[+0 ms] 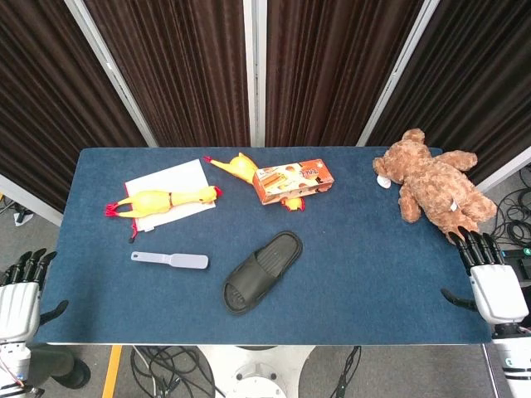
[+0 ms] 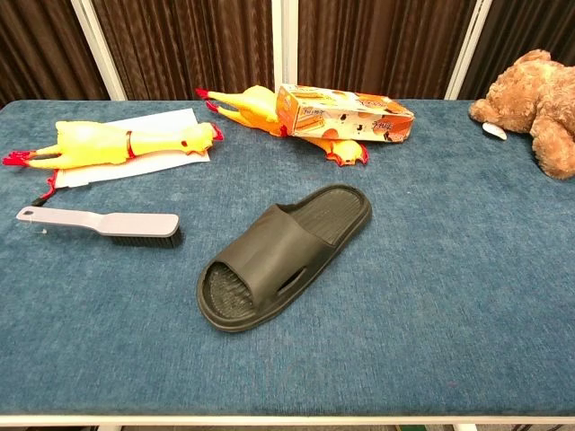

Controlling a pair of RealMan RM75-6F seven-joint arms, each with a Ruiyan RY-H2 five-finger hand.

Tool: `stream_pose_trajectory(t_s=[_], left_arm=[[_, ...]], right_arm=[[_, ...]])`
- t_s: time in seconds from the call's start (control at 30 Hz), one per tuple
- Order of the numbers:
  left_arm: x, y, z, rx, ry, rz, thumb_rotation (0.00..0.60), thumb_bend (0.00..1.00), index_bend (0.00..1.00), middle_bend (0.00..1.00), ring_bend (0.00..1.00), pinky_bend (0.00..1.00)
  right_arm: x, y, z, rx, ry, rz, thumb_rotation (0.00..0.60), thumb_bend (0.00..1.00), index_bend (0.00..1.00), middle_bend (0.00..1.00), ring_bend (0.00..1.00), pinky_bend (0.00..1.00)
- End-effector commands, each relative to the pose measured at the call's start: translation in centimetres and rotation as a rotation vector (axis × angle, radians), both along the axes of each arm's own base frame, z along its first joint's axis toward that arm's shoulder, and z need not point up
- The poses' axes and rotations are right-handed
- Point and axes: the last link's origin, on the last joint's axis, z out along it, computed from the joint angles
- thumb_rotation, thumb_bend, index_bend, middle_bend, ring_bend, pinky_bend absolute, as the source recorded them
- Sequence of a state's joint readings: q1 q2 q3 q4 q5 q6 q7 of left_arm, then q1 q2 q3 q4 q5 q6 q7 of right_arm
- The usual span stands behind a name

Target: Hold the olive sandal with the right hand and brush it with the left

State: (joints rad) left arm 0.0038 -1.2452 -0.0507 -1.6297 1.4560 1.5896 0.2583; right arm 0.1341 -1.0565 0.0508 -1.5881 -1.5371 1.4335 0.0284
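The olive sandal (image 1: 262, 270) (image 2: 283, 255) lies sole down near the middle of the blue table, toe end toward the front left. A grey brush (image 1: 170, 260) (image 2: 106, 223) lies bristles down to its left, handle pointing left. My left hand (image 1: 20, 294) hangs off the table's front left corner, fingers apart, holding nothing. My right hand (image 1: 491, 280) sits at the front right edge, fingers spread, also holding nothing. Both hands are far from the sandal and brush. Neither hand shows in the chest view.
A yellow rubber chicken (image 1: 162, 201) (image 2: 121, 140) lies on white paper (image 1: 170, 182) at the back left. A second chicken (image 1: 238, 169) lies by an orange box (image 1: 294, 181) (image 2: 346, 113). A brown teddy bear (image 1: 433, 184) (image 2: 544, 99) lies at the back right.
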Motion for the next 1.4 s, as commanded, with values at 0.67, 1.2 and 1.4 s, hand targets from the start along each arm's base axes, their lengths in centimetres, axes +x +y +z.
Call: stream_pose_trajectory(t_s=[0.67,1.2,1.4], left_arm=[[0.6,0.5,0.1,0.002,-0.001,-0.040,0.600,0.15,0.23,0.24,0.13,0.23],[0.4,1.6,-0.2,-0.040,-0.023,-0.040,0.600,0.15,0.23,0.24,0.13,0.22],[0.2,1.6,-0.2,-0.038,-0.031,-0.032,0.600,0.15,0.23,0.24,0.13,0.22]], right_arm=[[10.4,-10.4,-4.9,0.370,0.087,0.305,0.600,0.03,0.00,0.00,0.00,0.00],[19.6,-18.8,-20.2,0.753,0.359,0.386,0.600,0.03,0.00,0.00,0.00,0.00],[20.2,-19.6,-22.7,0.765,0.404,0.384,0.600,0.03,0.00,0.00,0.00,0.00]])
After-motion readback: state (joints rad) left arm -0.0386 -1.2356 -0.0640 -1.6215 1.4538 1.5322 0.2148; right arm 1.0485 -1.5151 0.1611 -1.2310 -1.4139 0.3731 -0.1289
